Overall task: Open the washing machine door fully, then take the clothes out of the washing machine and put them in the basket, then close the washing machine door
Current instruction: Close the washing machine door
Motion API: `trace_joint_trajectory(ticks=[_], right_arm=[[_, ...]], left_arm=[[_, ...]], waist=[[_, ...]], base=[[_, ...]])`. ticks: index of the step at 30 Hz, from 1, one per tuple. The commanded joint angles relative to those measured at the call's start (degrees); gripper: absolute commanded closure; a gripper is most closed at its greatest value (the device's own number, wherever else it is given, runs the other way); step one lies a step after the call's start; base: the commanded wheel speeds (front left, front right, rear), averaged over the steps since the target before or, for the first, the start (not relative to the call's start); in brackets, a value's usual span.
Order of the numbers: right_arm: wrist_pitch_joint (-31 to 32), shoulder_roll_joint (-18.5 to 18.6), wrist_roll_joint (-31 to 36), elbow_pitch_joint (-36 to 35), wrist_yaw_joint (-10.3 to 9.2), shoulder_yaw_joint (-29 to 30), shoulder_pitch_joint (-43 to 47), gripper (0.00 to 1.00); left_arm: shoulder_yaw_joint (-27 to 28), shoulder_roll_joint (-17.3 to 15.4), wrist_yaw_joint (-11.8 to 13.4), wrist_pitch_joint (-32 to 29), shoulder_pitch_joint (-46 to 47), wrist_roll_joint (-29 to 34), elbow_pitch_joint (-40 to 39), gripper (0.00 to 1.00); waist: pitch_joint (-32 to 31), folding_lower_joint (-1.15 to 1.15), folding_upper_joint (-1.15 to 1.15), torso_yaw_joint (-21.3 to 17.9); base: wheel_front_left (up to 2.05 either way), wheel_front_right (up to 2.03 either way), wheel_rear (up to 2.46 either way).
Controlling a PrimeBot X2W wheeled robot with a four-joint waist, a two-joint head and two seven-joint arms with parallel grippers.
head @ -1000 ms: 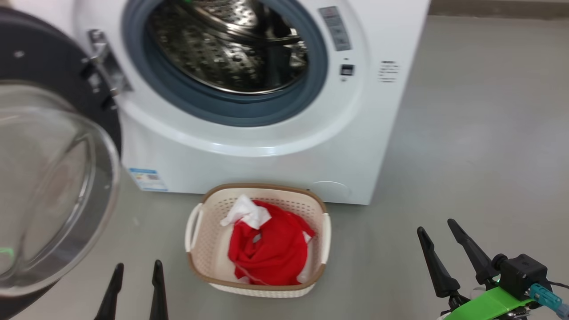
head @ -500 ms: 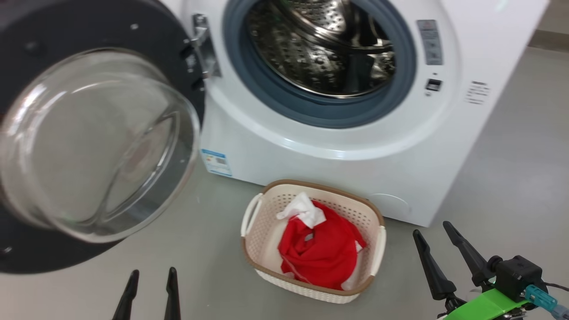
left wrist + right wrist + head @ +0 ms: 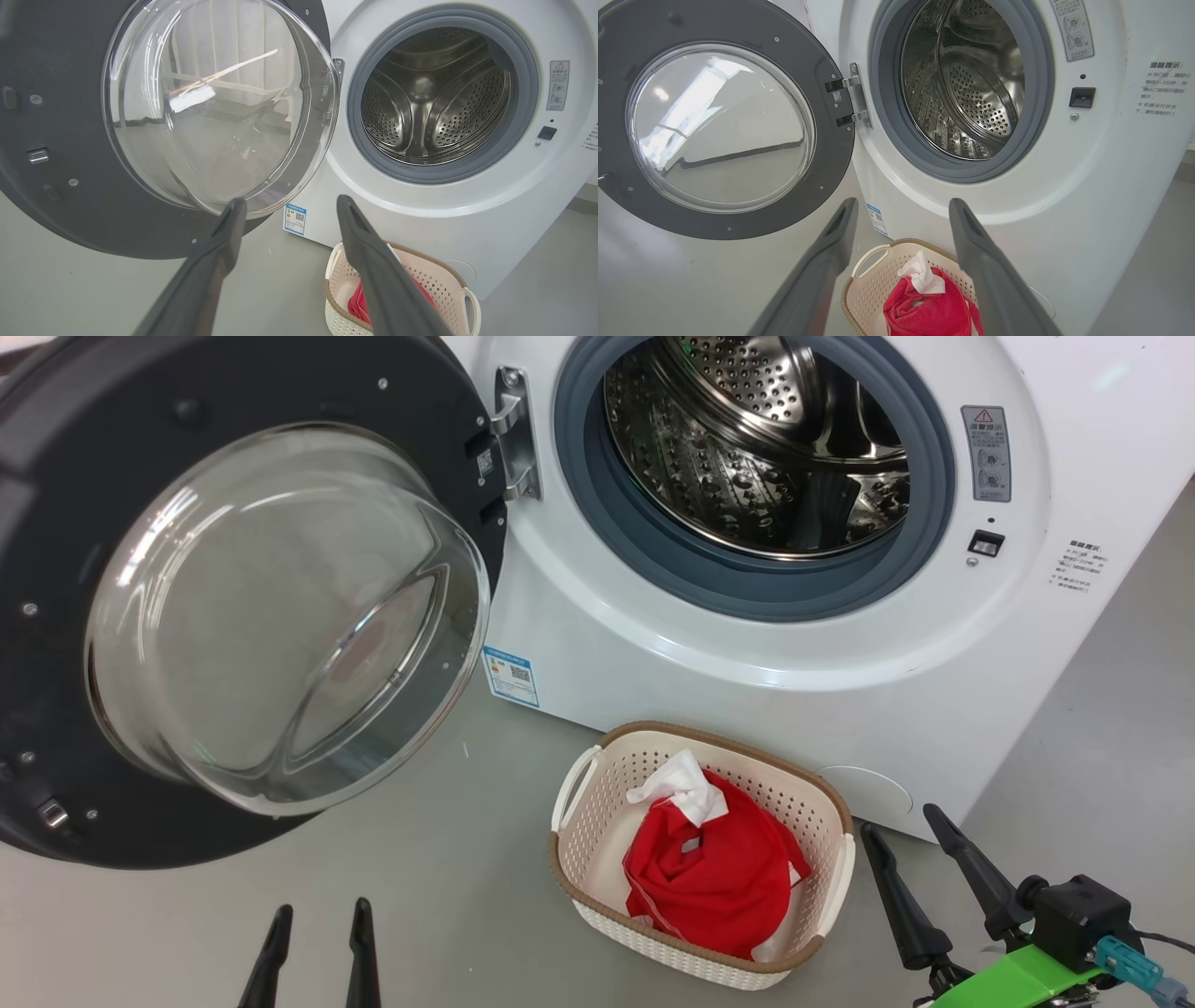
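Note:
The washing machine stands with its door swung wide open to the left, glass bowl facing me. Its steel drum holds nothing that I can see. The red and white clothes lie in the cream basket on the floor in front of the machine. My left gripper is open at the bottom left, below the door. My right gripper is open just right of the basket. The wrist views show the door, drum and basket.
Grey floor spreads left of the basket under the open door, and more runs to the right of the machine. A blue label sits low on the machine's front, a latch slot right of the opening.
The head camera has swung left and tilted, so the machine and basket sit further right and the whole door shows. Both grippers stay open but have swung round with my body.

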State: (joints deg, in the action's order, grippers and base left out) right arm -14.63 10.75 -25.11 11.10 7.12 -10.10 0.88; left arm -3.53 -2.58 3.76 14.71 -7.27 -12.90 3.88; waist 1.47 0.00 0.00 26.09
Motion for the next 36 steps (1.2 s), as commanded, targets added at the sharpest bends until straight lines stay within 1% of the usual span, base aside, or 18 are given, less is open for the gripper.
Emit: trace_joint_trajectory(ticks=[1, 11, 15, 16, 17, 18, 23, 25, 28, 29, 30, 32, 36], right_arm=[[-0.4, 0.6, -0.2, -1.1, 0.36, -1.2, -0.6, 0.0], [-0.4, 0.8, -0.3, -1.1, 0.36, -1.8, -1.2, 0.0], [-0.4, 0.9, -0.3, -1.2, 0.36, -1.8, -1.3, 0.0], [-0.4, 0.9, -0.3, -1.3, 0.36, -1.7, -1.3, 0.0], [-0.4, 0.9, -0.3, -1.3, 0.36, -1.7, -1.3, 0.0], [-0.4, 0.9, -0.2, -1.3, 0.36, -1.7, -1.4, 0.0], [-0.4, 0.7, -0.1, -1.5, 0.36, -1.8, -1.7, 0.0], [-0.4, 0.7, -0.1, -1.5, 0.36, -1.8, -1.7, 0.0], [-0.4, 0.7, 0.0, -1.6, 0.36, -1.9, -1.8, 0.0], [-0.4, 0.8, 0.0, -1.6, 0.36, -1.9, -1.9, 0.0], [-0.4, 0.9, 0.0, -1.5, 0.36, -1.9, -2.0, 0.0], [-0.4, 0.9, -0.1, -1.5, 0.36, -1.8, -2.2, 0.0], [-0.4, 0.3, -0.1, -1.5, 0.36, -1.8, -2.8, 0.0]], left_arm=[[1.7, -0.3, 0.6, 0.3, 0.2, -0.7, -1.6, 0.0], [1.8, -0.3, 0.7, 0.3, 0.3, -1.6, -1.8, 0.0], [2.4, -0.3, -0.1, 0.3, 1.2, -2.5, -3.5, 0.0], [2.8, -0.3, -0.4, 0.3, 1.6, -2.5, -4.1, 0.4], [3.4, -0.3, -0.7, 0.3, 2.2, -2.9, -4.8, 0.71], [4.2, -0.3, -1.0, 0.3, 3.0, -3.2, -5.7, 1.0], [10.7, -0.3, -3.2, 0.3, 8.4, -2.8, -11.7, 1.0], [14.1, -0.3, -4.8, 0.3, 11.4, -2.2, -14.3, 1.0], [20.2, -1.4, -7.5, 0.3, 16.4, -2.1, -16.1, 1.0], [22.2, -1.9, -8.3, 0.3, 18.3, -2.7, -16.0, 1.0], [26.0, -3.4, -9.5, 0.3, 22.4, -4.7, -14.8, 1.0], [29.5, -5.0, -10.3, 0.3, 26.6, -8.2, -12.0, 1.0], [33.1, -10.9, -11.0, 0.3, 33.5, -12.4, -3.9, 1.0]], waist=[[0.0, 0.0, 0.0, 0.0], [0.3, 0.0, 0.0, 0.6], [0.6, 0.0, 0.0, 0.7], [0.7, 0.0, 0.0, 0.7], [0.8, 0.0, 0.0, 0.7], [1.0, 0.0, 0.0, 0.6], [1.9, 0.0, 0.0, 0.0], [2.2, 0.0, 0.0, -0.2], [2.8, 0.0, 0.0, -0.7], [3.0, 0.0, 0.0, -0.9], [3.3, 0.0, 0.0, -1.2], [3.6, 0.0, 0.0, -1.6], [4.1, 0.0, 0.0, -2.3]], base=[[0.0, 0.0, 0.0], [0.0, 0.0, 0.0], [0.0, 0.0, 0.0], [0.0, 0.0, 0.0], [0.0, 0.0, 0.0], [0.0, 0.0, 0.0], [0.0, 0.0, 0.0], [0.0, 0.0, 0.0], [0.0, 0.0, 0.0], [0.0, 0.0, 0.0], [0.0, 0.0, 0.0], [0.0, 0.0, 0.0], [0.0, 0.0, 0.0]])
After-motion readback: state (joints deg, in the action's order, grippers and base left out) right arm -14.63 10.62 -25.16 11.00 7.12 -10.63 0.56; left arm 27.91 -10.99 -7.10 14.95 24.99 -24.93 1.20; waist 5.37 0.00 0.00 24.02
